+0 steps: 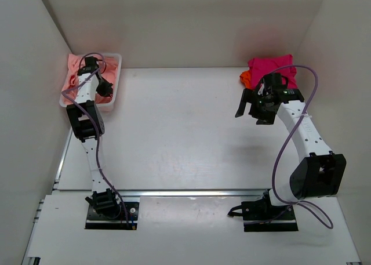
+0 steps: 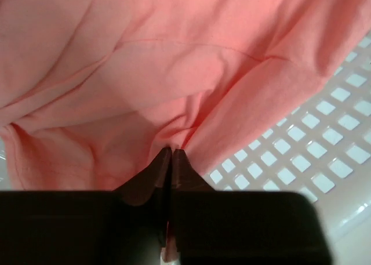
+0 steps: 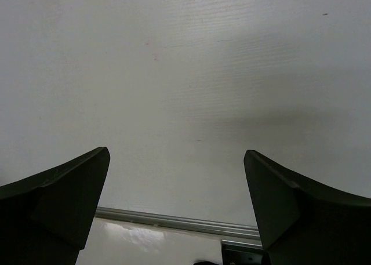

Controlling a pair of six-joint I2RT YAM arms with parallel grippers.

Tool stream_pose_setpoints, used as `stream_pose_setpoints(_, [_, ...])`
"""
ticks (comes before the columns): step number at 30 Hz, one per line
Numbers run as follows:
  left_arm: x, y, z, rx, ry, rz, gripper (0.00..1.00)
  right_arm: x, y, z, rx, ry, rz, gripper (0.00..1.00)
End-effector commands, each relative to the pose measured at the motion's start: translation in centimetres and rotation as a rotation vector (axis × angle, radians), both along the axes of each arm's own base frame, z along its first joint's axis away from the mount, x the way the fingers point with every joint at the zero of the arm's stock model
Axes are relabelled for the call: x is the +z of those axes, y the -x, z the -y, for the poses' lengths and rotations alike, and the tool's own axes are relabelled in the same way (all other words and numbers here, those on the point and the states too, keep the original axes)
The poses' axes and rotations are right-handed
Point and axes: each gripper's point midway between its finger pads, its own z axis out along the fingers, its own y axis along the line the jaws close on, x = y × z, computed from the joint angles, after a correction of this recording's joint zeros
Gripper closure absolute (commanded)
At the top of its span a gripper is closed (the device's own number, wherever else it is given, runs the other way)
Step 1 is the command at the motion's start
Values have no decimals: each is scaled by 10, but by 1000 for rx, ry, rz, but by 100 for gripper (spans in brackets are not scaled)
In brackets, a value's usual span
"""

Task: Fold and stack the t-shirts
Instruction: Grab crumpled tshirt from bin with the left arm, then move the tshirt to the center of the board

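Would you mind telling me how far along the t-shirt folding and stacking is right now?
Done: a magenta t-shirt lies on an orange t-shirt at the far right. In hand: the left gripper is shut on the salmon-pink t-shirt in the white basket; the right gripper hangs open. Left: lifting, folding and stacking that shirt.

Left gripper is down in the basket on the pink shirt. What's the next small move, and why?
Probably lift the left gripper straight up a little, drawing the salmon-pink shirt clear of the white mesh basket. It is shut on a pinch of that cloth, which lies crumpled and unfolded in the basket, while the right gripper hangs open over the table, holding nothing.
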Motion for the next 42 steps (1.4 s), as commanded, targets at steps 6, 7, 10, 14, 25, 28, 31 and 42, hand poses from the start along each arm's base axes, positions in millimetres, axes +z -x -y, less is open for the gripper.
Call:
stream_pose_setpoints(6, [70, -27, 5, 25, 48, 186, 100, 19, -11, -5, 6, -25, 82, 0])
stream_pose_setpoints(7, [77, -29, 5, 30, 43, 204, 100, 20, -11, -5, 6, -24, 88, 1])
stream_pose_setpoints(10, [127, -36, -10, 77, 27, 317, 100, 22, -11, -8, 18, -26, 98, 1])
stream_pose_setpoints(14, [220, -39, -12, 75, -20, 533, 100, 26, -11, -10, 37, -14, 121, 1])
stream_pose_setpoints(25, [457, 35, 176, -382, 51, 1105, 100, 10, 27, 0, 69, 33, 156, 0])
stream_pose_setpoints(28, [483, 72, 224, -508, 162, 1138, 100, 5, 36, 2, 81, 35, 182, 1])
stream_pose_setpoints(31, [525, 115, 229, -555, 184, 1222, 100, 5, 48, 6, 84, 42, 220, 1])
stream_pose_setpoints(42, [570, 252, 240, -715, 376, 1324, 100, -10, 97, -5, 118, -28, 364, 1])
